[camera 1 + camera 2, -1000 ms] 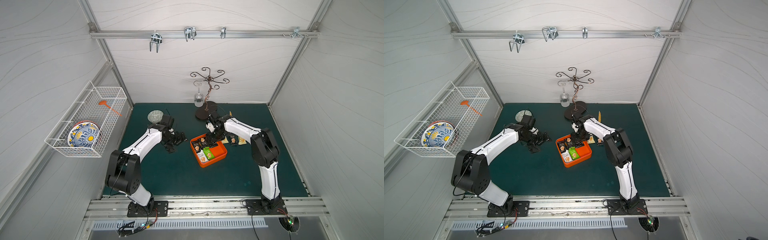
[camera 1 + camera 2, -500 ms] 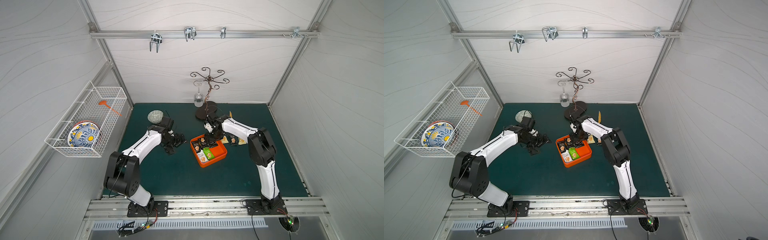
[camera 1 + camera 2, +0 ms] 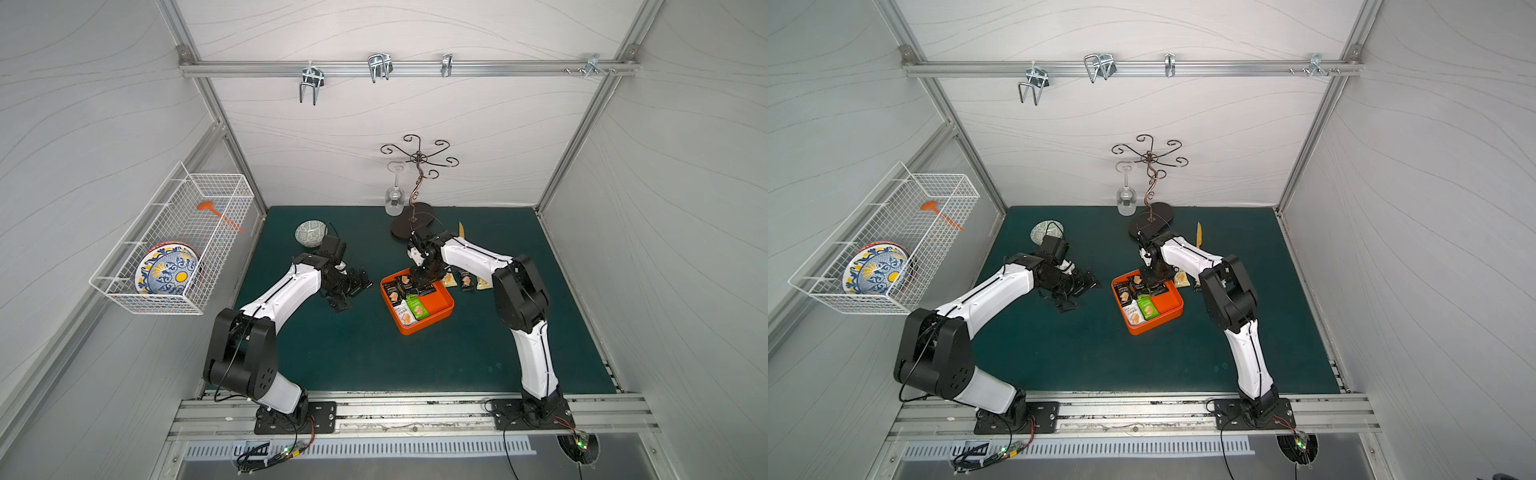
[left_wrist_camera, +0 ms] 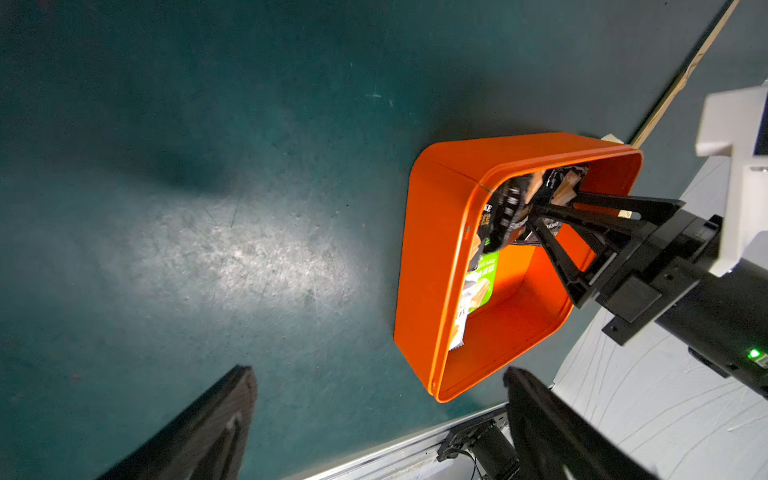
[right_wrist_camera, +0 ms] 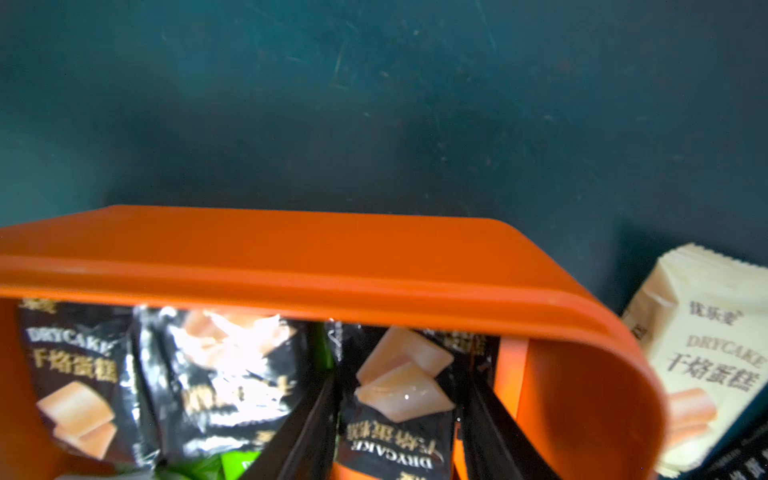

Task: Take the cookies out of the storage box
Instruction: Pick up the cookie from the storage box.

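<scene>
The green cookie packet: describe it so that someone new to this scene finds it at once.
On the dark green table stands an orange storage box. Inside it, beside a white packet, lies the green cookie packet. It is the only bright green wrapper there.

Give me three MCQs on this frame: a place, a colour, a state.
1. The right hand is: A) over the wire basket B) inside the storage box C) above the bowl.
2. The packet between its fingers is: A) black B) green C) white.
3. The left hand is: A) shut on a packet B) open and empty C) pinching the box rim.
B: its fingers reach down between the orange walls.
A: the right wrist view shows a black wrapper between them.
B: fingers wide apart, only bare mat between.
</scene>
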Controlling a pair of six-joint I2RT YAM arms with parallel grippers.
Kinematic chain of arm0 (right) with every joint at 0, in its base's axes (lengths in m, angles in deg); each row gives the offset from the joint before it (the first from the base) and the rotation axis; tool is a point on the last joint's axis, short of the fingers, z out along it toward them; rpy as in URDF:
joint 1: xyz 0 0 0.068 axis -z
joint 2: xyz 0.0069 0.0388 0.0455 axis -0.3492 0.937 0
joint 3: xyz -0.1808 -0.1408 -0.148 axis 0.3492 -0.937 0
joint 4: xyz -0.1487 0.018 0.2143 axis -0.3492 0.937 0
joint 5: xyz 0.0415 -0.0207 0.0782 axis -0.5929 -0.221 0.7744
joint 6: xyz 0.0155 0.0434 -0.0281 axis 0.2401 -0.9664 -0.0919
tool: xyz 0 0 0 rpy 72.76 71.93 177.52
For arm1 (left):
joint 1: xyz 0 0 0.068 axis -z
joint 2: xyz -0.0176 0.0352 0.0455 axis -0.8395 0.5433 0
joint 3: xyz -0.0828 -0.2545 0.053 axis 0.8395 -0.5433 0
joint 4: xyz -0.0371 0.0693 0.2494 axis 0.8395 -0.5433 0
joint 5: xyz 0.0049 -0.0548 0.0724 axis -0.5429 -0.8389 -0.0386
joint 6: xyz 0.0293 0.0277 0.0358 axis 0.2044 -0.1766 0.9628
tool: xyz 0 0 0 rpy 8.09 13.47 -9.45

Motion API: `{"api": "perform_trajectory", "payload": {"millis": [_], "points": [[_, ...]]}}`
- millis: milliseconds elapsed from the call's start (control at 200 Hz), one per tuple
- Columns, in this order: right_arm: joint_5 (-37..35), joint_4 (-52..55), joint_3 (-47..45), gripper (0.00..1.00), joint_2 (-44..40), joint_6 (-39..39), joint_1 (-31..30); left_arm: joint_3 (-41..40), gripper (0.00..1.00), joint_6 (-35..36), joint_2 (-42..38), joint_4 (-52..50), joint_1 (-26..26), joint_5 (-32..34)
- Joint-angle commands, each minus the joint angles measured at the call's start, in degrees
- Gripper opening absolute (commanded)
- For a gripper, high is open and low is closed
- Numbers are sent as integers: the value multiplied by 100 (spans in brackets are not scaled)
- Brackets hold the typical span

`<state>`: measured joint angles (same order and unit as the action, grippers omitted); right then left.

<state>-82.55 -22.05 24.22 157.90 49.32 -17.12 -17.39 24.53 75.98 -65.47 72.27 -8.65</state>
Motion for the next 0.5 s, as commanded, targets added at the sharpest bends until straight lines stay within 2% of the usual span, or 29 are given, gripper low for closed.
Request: {"api": "perform_trajectory", "payload": {"millis": [0,175,240,495], "points": [[-65,111,40,48,109,44,-52,21,97,16,-135,152,20,-7],[-130,115,22,46,72,44,-84,-5,97,-8,-170,179,20,-34],[-163,105,14,41,70,44,-94,-23,97,-12,-203,188,20,-31],[-101,56,-65,39,-83,-45,-129,-179,97,-24,-342,214,20,-36]]}}
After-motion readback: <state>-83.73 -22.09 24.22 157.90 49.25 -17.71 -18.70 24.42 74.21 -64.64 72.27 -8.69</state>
